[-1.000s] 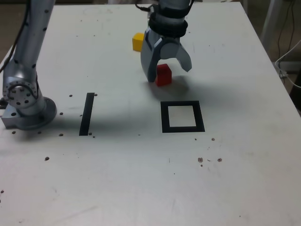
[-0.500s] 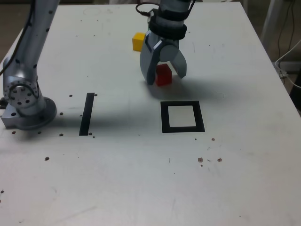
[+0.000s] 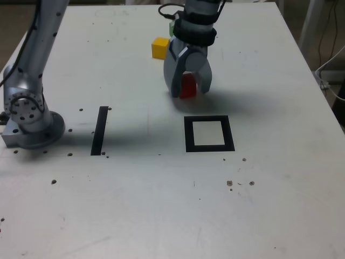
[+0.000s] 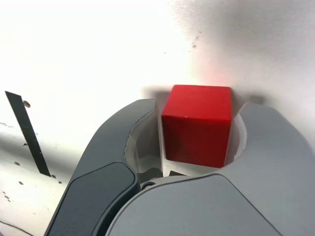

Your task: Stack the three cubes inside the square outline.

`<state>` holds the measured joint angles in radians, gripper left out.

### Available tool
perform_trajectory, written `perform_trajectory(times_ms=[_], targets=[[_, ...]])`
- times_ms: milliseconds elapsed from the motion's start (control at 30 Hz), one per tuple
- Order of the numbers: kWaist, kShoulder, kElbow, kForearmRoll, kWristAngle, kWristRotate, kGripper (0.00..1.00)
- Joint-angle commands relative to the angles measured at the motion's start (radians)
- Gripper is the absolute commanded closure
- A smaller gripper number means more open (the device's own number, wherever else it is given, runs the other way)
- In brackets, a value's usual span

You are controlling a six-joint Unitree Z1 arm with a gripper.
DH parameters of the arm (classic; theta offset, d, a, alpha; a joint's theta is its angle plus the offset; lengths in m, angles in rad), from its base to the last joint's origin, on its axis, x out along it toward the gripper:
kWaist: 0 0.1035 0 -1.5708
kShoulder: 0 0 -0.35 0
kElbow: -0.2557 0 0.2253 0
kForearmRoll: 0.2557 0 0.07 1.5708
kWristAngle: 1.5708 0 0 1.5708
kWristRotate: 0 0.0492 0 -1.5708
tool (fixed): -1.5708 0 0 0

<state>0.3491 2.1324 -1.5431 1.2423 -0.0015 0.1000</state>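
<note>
Red cube (image 3: 187, 85): between the jaws, on the table (image 3: 280, 178).
Gripper (image 3: 190, 89): pointing down, jaws spread, flanking the cube.

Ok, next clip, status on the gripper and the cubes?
Gripper around the red cube, jaws at its sides, grip unconfirmed. Cube on the table. Yellow cube behind; green barely visible. Square outline empty, path clear.

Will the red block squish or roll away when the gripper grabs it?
Probably neither. The red block has crisp, straight edges, so it looks stiff, and its flat faces should keep it from rolling. Its smooth sides might slip a little against the curved gripper fingers around it.
</note>
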Motion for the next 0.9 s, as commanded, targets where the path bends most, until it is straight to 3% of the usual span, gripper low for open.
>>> perform_trajectory(times_ms=[0,367,867], targets=[[0.001,0.003,-0.002,-0.005,-0.002,0.003,0.69],[-0.035,-0.017,0.001,-0.012,0.0,-0.003,0.69],[-0.258,-0.083,0.015,-0.004,-0.032,-0.13,0.69]])
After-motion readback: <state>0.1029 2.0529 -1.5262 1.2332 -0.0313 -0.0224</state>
